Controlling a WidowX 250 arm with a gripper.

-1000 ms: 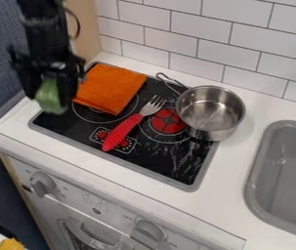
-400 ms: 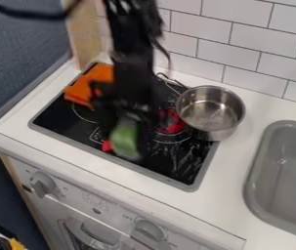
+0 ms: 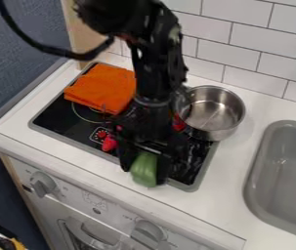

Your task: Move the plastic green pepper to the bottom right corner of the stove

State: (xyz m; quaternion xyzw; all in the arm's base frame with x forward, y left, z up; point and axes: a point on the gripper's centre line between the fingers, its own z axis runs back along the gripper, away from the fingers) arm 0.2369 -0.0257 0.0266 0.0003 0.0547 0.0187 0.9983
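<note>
The black gripper [image 3: 145,165] hangs over the front right part of the stove, shut on the green pepper [image 3: 145,170]. The pepper's lower end shows in front of the stove's front edge in the view; how high it is held I cannot tell. Beneath the arm lies the black stove top [image 3: 64,117] with its grey rim, its middle and right part largely covered by the arm.
An orange cloth [image 3: 99,89] lies at the stove's back left. A metal pot [image 3: 213,112] stands at the back right, close beside the arm. The red handle [image 3: 109,143] of the fork pokes out left of the gripper. A grey sink [image 3: 285,171] is at the right.
The gripper has moved from the upper left across the stove to its front right, carrying the pepper along. Cloth, pot and fork handle are where they were.
</note>
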